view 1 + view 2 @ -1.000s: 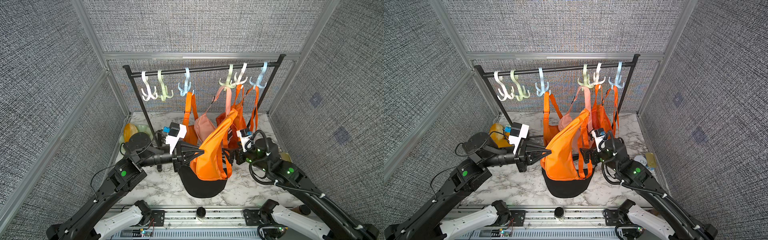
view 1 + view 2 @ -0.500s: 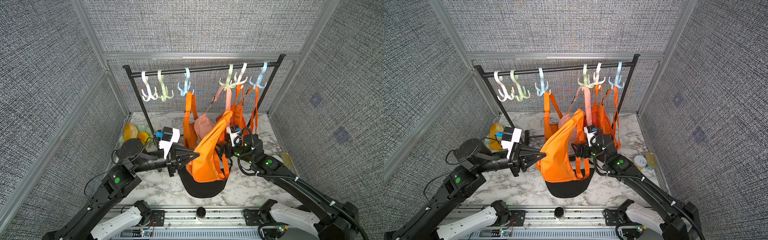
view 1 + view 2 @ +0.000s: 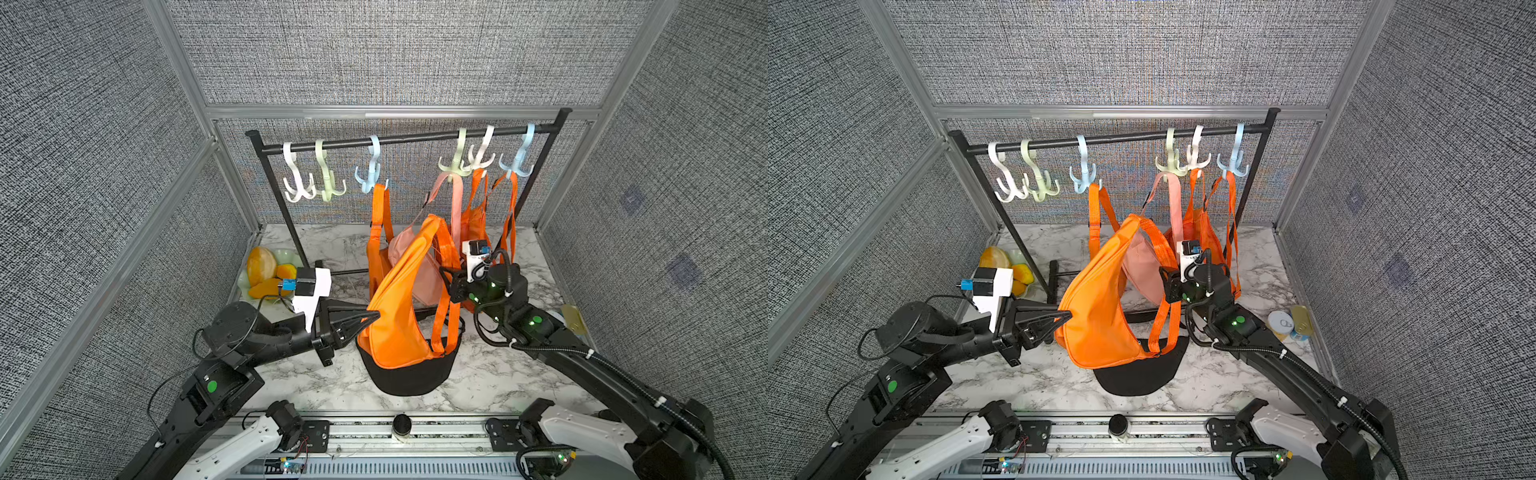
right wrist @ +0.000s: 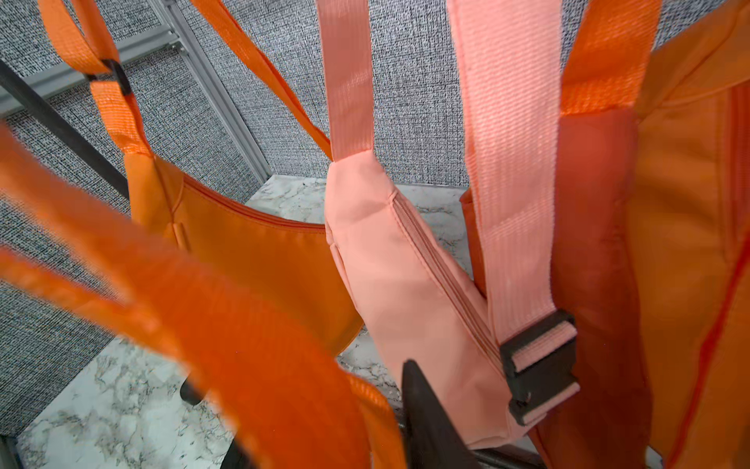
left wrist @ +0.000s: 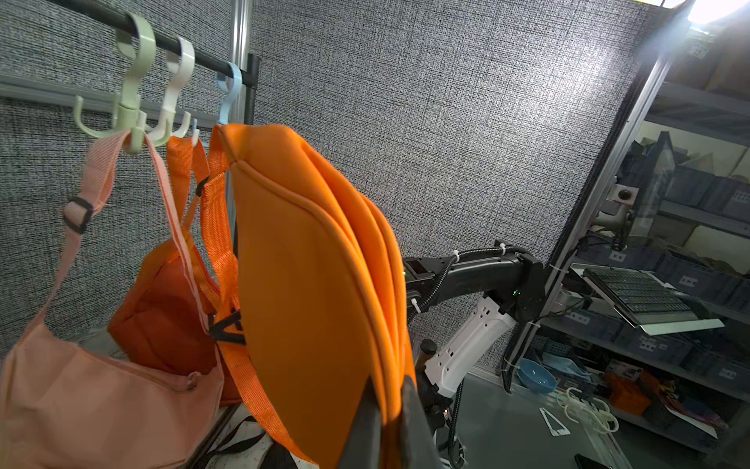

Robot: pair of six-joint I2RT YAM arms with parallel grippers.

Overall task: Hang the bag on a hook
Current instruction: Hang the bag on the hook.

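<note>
The left gripper (image 3: 375, 314) is reaching in from the left, and its jaws are clamping tight on the piped edge of the orange shoulder bag (image 3: 397, 299); the left wrist view is showing the same pinch, with the fabric squeezed between the two dark fingers (image 5: 367, 414). The bag is hanging in the air in front of the black rail (image 3: 407, 139), not on any hook; it is tilting, with its narrow end up and its rounded end low over a black fabric piece (image 3: 1138, 376) lying on the marble surface (image 3: 291, 374).

The bag's strap (image 3: 1163, 320) is drooping in a long loop down its right side, and the right gripper (image 3: 1168, 282) is pressing in at that loop. In the right wrist view one dark finger (image 4: 426, 410) is showing beside the blurred orange webbing while the other is hidden; I cannot tell whether these jaws are wide or closing on the strap.

On the rail, a white hook (image 3: 296, 185) and a pale green hook (image 3: 329, 183) are hanging side by side near the left end. A blue hook (image 3: 370, 174) is carrying a second orange bag (image 4: 251, 243); further right a pink bag (image 5: 101, 398) is hanging by its strap, with more orange bags just beside it. A dish of fruit (image 3: 266, 270) is sitting by the rack's left leg; two tins (image 3: 1287, 324) are standing near the right wall.
</note>
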